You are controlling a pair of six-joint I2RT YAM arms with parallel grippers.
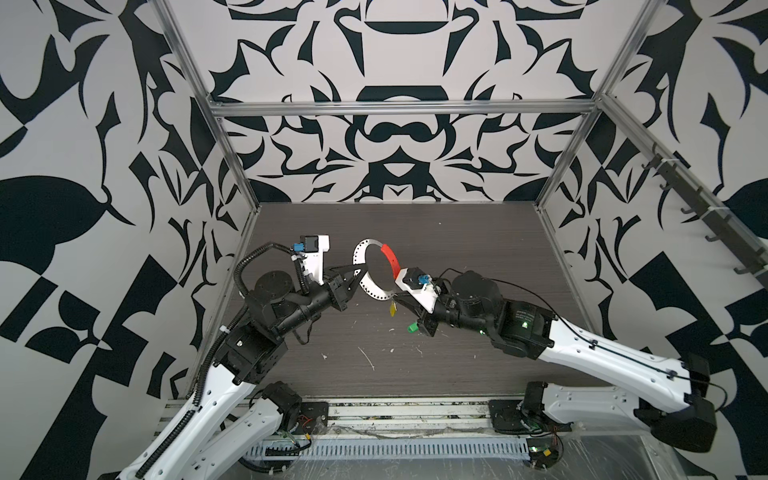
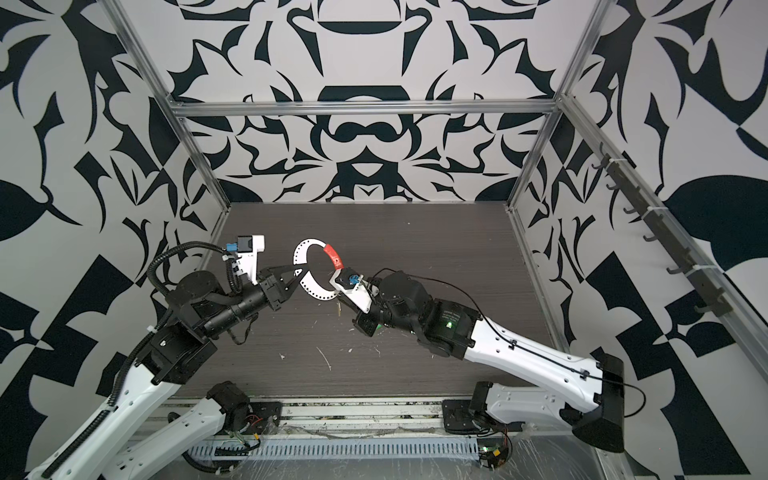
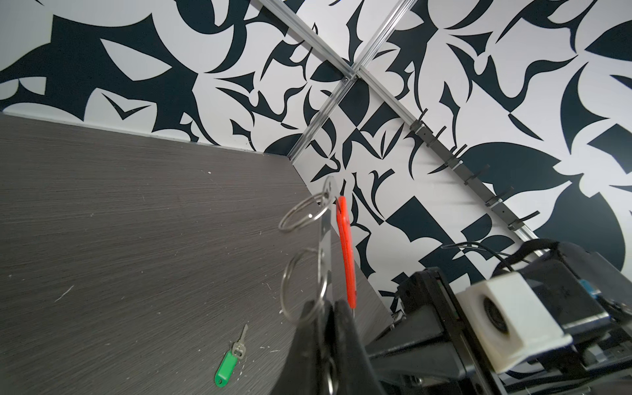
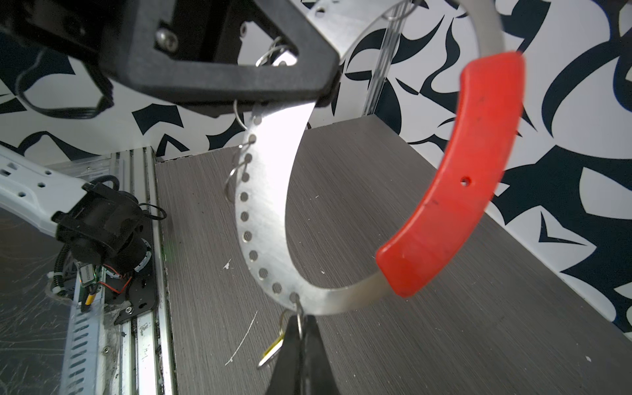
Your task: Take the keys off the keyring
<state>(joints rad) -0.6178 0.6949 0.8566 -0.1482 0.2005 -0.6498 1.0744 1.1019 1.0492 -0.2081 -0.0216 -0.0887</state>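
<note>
Green plastic key tag (image 3: 224,364) was found freed on the grey worktop (image 3: 136,205). Perforated metal keyring, red-sleeved (image 4: 266,191), was clamped aloft by left fingers (image 3: 307,342); yellow tag (image 4: 272,349), undetached, was pinched at its ring by right fingers (image 4: 318,355).

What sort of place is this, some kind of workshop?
Probably a robotics test cell: a left arm and right arm mounted at a dark tabletop, boxed in by patterned walls on aluminium framing.
</note>
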